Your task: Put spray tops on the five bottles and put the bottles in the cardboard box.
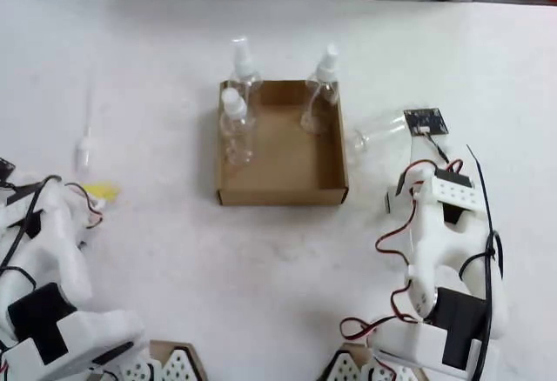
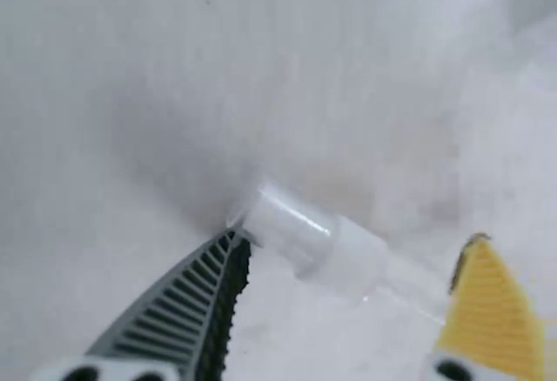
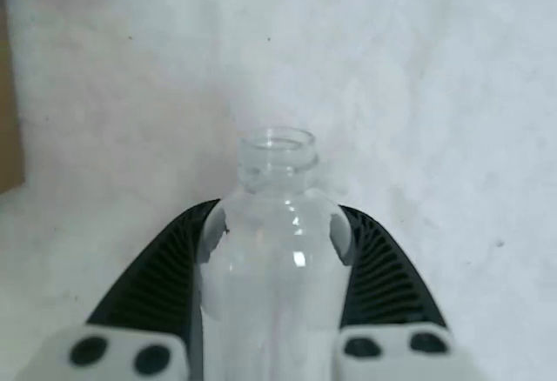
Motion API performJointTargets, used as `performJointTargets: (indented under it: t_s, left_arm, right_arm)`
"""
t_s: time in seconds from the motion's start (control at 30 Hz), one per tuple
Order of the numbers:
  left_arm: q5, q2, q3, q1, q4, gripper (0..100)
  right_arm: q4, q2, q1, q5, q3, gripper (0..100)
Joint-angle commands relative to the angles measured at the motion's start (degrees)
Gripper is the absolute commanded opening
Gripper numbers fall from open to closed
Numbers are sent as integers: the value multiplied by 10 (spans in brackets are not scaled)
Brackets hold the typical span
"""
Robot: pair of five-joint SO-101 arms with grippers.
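While the right gripper (image 3: 280, 222) has its black jaws clamped round the shoulders of a clear uncapped bottle (image 3: 277, 159), the left gripper (image 2: 352, 250) sits wide open. A spray top (image 2: 318, 243) lies on the table in the gap between its grey and yellow fingers. So my guess is the step in hand is grabbing that top.

From overhead, the uncapped bottle (image 1: 374, 133) is on its side just beside the right wall of the cardboard box (image 1: 283, 197), mouth pointing at the box. The spray top (image 1: 83, 148) is well off to the left on the white table (image 1: 174, 250).

If it were me, I'd close on the chunky head of the top, not the thin dip tube, and squeeze square so it doesn't skid. It looks off-centre, nearer the grey finger, so I'd shuffle over a bit first. After that the tube has to thread a narrow neck, so the right arm probably wants to swing the mouth away from the box wall.

In the box, the near capped bottle (image 1: 236, 129) stands by the left wall and the far-right capped bottle (image 1: 320, 98) is in its corner.

Hard to call:
- Whether the far-left capped bottle (image 1: 243, 68) is inside the box or just behind it.
- Whether the grey fingertip touches the top.
- Whether the held bottle rests on the table or hangs above it.
- How the right jaws sit from overhead, since the wrist board covers them.
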Motion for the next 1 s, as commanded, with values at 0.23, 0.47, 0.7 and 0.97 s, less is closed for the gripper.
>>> performJointTargets:
  t_s: [0.23,0.47,0.7,0.97]
  left_arm:
    - [-68,1,-34,31,-9,78]
    - [-293,0,-101,111,94,24]
    - [-644,5,-167,225,181,27]
    - [-649,6,-164,300,151,76]
  right_arm:
    - [7,-1,-5,7,0,15]
    - [7,-1,-4,7,0,15]
    - [7,-1,-2,7,0,15]
    - [7,-1,-2,7,0,15]
